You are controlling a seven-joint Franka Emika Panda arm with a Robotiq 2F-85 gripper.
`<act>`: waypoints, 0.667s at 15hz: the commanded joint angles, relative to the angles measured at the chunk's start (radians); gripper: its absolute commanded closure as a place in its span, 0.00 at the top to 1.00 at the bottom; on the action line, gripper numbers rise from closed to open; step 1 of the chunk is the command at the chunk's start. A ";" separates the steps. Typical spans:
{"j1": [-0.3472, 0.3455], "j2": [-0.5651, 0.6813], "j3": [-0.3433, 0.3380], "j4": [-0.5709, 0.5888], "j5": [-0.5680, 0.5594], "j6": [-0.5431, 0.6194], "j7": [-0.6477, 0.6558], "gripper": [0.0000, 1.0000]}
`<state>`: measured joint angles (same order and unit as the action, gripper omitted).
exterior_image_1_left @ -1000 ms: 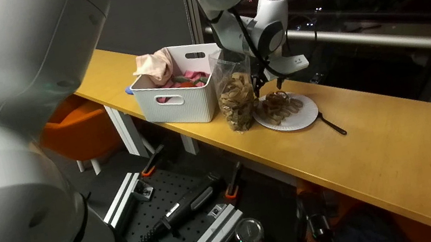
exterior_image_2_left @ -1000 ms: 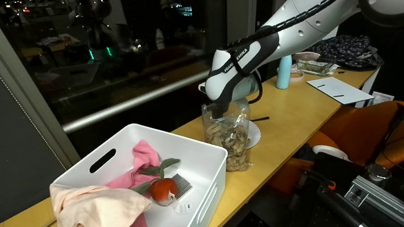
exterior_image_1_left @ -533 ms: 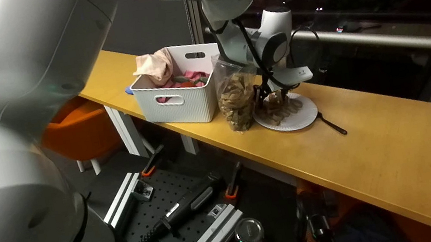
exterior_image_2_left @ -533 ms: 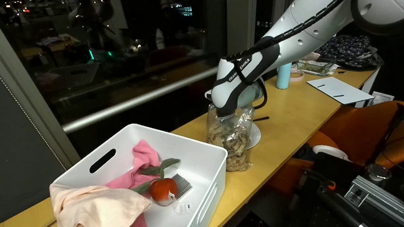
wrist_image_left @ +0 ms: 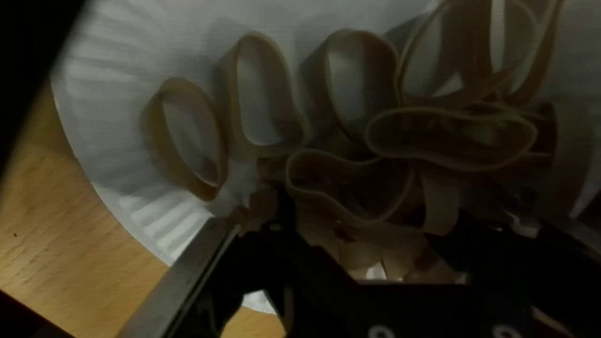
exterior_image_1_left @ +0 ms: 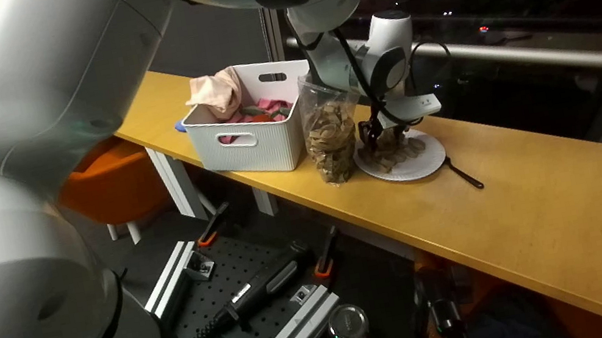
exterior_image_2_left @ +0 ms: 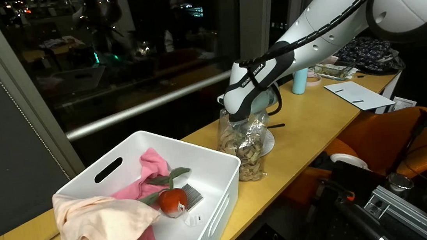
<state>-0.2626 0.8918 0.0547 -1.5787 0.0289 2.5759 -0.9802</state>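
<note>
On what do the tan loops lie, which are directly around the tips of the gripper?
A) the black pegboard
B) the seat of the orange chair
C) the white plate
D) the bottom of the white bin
C: in the wrist view the gripper stands with its jaws apart among the tan loops, and the white plate with its ribbed edge shows beneath them.

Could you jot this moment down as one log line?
gripper: among tan loops | jaws: apart, grip unclear | plate: under loops | bag: upright between plate and box
</note>
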 commanded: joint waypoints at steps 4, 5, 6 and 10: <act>-0.011 -0.010 0.006 -0.014 -0.019 0.029 0.034 0.12; -0.013 -0.017 0.009 -0.027 -0.015 0.036 0.037 0.06; -0.015 -0.026 0.012 -0.043 -0.012 0.045 0.041 0.01; -0.020 -0.083 0.022 -0.133 0.000 0.082 0.076 0.02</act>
<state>-0.2637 0.8717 0.0561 -1.6054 0.0291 2.6109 -0.9343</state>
